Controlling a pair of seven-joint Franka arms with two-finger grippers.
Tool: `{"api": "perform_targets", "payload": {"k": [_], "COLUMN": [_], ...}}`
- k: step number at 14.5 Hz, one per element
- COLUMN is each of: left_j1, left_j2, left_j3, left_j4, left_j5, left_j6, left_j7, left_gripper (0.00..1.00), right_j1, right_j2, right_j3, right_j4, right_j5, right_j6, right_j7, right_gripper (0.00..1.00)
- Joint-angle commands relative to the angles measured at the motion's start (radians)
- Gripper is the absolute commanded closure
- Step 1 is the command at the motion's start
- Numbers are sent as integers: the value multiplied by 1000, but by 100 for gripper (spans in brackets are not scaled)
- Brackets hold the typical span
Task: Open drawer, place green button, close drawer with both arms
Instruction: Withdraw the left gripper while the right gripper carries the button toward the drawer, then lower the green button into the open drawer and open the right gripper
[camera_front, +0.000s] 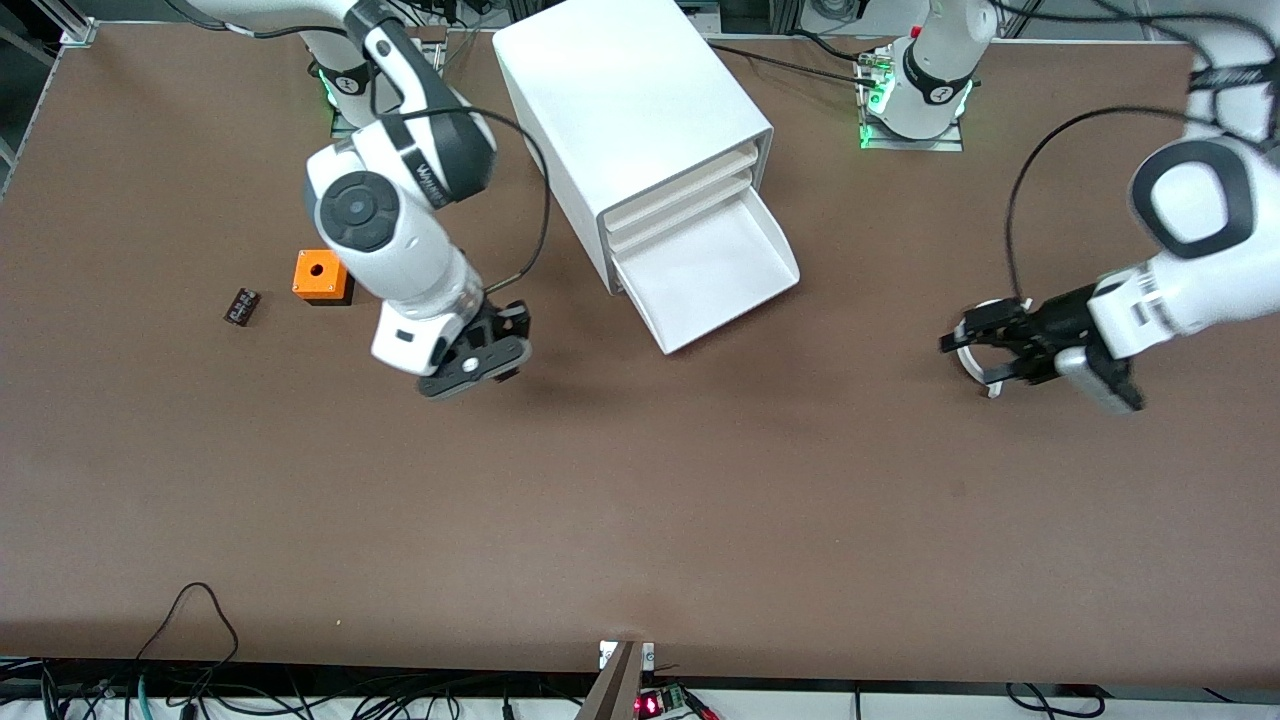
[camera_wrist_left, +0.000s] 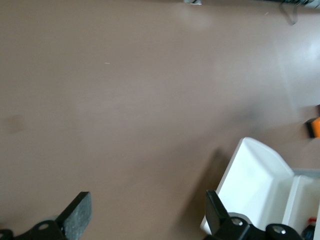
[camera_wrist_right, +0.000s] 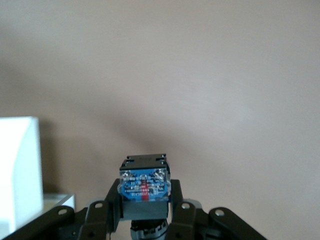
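The drawer (camera_front: 715, 268) stands pulled out of the cabinet (camera_front: 630, 110).

The drawer (camera_front: 715, 270) — the lowest one of the white cabinet (camera_front: 625, 120) — stands pulled open, a wide, shallow white tray with nothing in it. The button (camera_wrist_right: 144, 187) is off the table, pinched in the right gripper (camera_front: 487, 352) over bare tabletop beside the cabinet — its black blocky body shows a blue end face toward the wrist camera.

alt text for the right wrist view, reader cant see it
The right pincer is shut on the button, its black body and blue underside showing, above the brown table. A corner of the white drawer shows at the edge.
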Motion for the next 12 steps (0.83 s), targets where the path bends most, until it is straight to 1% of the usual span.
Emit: {"api": "perform_targets", "payload": {"k": [1,2,3,4,6,8,9,10,12], "left_j1": [-3,-14,-20,-49,-76,-86,-86,-85,-85], "left_j2": [-78,-81,-87,-91,-95,-98,-98,-96,-95], "left_j3": [15,14,5,3,-3,0,6,9,12], "left_j4": [95,156,201,233,283,287,287,286,284], "left_j5": [240,338,421,487,590,612,613,613,613], "left_j6": [-125,-180,-226,-261,-312,-325,-325,-325,-323], "left_j7": [-156,-240,-329,-416,-556,-626,-627,-629,-630], "left_gripper": [0,0,0,0,0,0,0,0,0], "right_j1": [27,50,74,103,146,198,225,258,306], "right_j2": [42,44,54,59,73,105,128,155,211], "right_j3": [76,78,78,78,78,78,78,78,70], "right_j4": [84,104,121,132,164,206,227,236,290], "right_j5": [-13,-19,-24,-32,-55,-99,-125,-174,-203], "right_j6": [-10,-2,10,13,13,7,1,4,1], "right_j7": [-173,-262,-351,-426,-476,-519,-553,-589,-629], "right_gripper": [60,60,60,60,60,60,60,60,60]}}
